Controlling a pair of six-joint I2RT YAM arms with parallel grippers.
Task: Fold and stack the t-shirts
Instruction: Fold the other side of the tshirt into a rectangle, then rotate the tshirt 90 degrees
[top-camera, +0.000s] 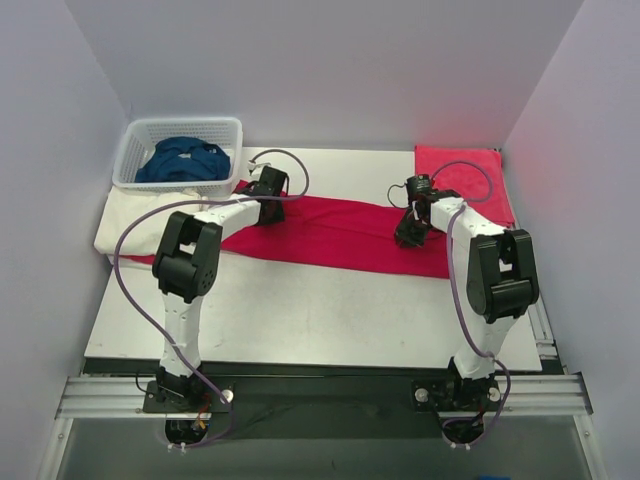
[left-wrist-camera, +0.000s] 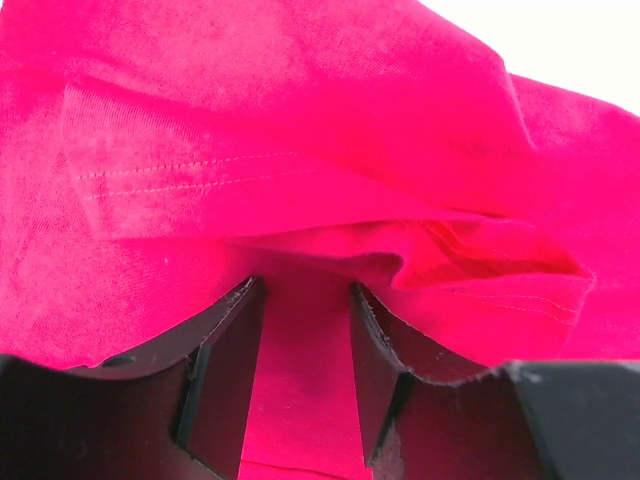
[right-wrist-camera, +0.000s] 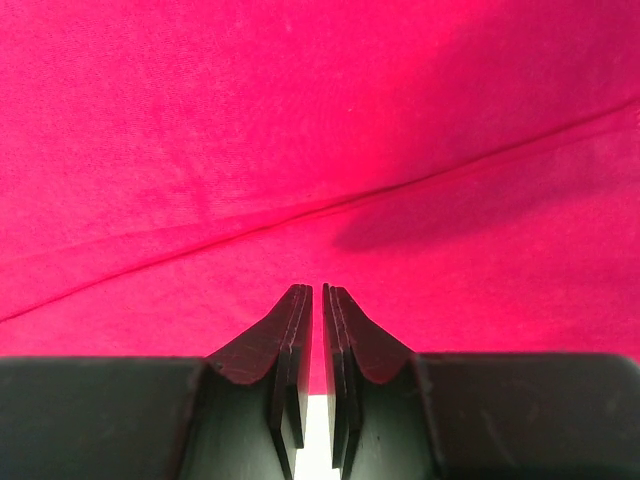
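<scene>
The crimson red t-shirt (top-camera: 330, 235) lies as a long band across the table. My left gripper (top-camera: 268, 208) is low on its back left part. In the left wrist view that gripper (left-wrist-camera: 305, 285) is open, and a loose fold of the red t-shirt (left-wrist-camera: 300, 120) lies just beyond its fingertips. My right gripper (top-camera: 408, 235) rests on the shirt's right part. In the right wrist view it (right-wrist-camera: 318, 288) is shut to a thin slit on the red t-shirt (right-wrist-camera: 300, 130), with nothing seen between the jaws. The dark blue t-shirt (top-camera: 183, 160) is in the basket. The cream-white t-shirt (top-camera: 125, 225) lies at the far left.
The white lattice basket (top-camera: 185, 121) stands at the back left, partly on the cream shirt. A flat red folded cloth (top-camera: 460, 165) lies at the back right corner. Walls close the table on three sides. Bare white table runs along the front.
</scene>
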